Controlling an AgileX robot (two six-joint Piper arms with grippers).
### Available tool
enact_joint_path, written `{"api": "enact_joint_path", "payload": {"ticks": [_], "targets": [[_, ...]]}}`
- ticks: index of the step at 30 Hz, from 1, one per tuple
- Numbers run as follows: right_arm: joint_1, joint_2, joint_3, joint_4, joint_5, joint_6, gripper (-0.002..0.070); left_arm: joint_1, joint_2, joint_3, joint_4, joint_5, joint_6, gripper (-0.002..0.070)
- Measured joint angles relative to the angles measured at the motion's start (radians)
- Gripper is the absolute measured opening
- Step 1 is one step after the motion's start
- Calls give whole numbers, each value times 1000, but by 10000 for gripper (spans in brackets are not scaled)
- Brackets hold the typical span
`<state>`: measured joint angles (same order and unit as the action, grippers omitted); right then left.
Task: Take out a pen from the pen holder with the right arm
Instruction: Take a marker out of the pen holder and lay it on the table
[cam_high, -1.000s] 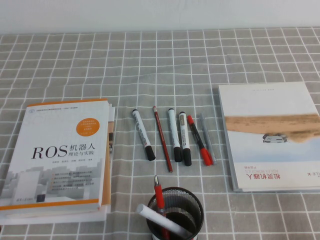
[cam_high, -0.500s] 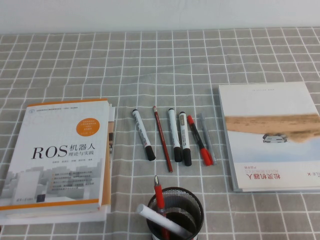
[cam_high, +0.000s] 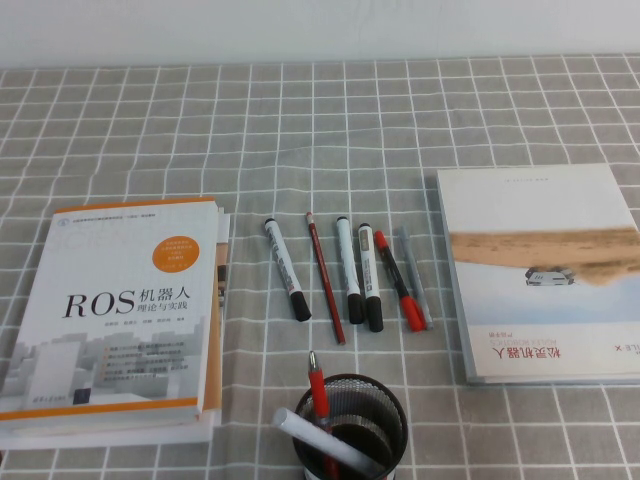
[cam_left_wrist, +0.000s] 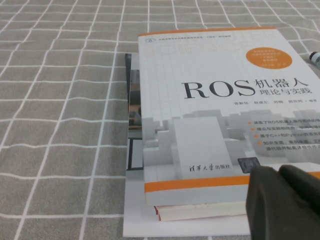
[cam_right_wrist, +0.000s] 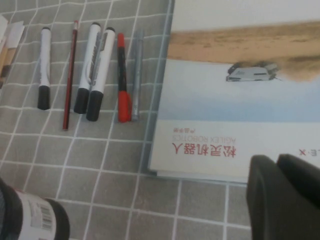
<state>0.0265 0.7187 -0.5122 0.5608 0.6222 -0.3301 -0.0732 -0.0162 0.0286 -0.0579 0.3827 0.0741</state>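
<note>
A black mesh pen holder (cam_high: 350, 425) stands at the table's near edge, in the middle. A red pen (cam_high: 318, 390) stands up in it and a white marker (cam_high: 325, 445) leans across its mouth. Neither gripper shows in the high view. In the right wrist view my right gripper (cam_right_wrist: 277, 162) is shut and empty, hovering over the near edge of the white book (cam_right_wrist: 240, 100); the holder's dark side (cam_right_wrist: 30, 220) with a barcode label sits apart from it. In the left wrist view my left gripper (cam_left_wrist: 277, 174) is shut, with nothing in it, over the ROS book (cam_left_wrist: 210, 100).
A row of markers, a red pencil (cam_high: 325, 277), a red pen (cam_high: 398, 280) and a grey pen (cam_high: 414, 277) lies behind the holder. The ROS book stack (cam_high: 110, 320) lies on the left, the white book (cam_high: 545, 270) on the right, all on a grey checked cloth (cam_high: 320, 120).
</note>
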Motion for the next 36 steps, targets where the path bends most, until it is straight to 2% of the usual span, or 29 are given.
{"api": "enact_joint_path", "payload": {"ticks": [6,8,13,18,27,32,36], "targets": [[17,139,-62,189,0,-199,-13,0,0,0,0,0,0,-3],[56,177,-85,204,-11,-222,-12,0,0,0,0,0,0,-3],[240,281,-158,210,-61,-232,-12,0,0,0,0,0,0,-3],[453,374,-215,100,-178,-168,-13,0,0,0,0,0,0,-3],[788,413,-168,-302,-510,112,5,0,0,0,0,0,0,-3],[893,413,-40,-360,-786,144,109,0,0,0,0,0,0,-3],[964,413,50,-373,-934,147,274,0,0,0,0,0,0,-3]]}}
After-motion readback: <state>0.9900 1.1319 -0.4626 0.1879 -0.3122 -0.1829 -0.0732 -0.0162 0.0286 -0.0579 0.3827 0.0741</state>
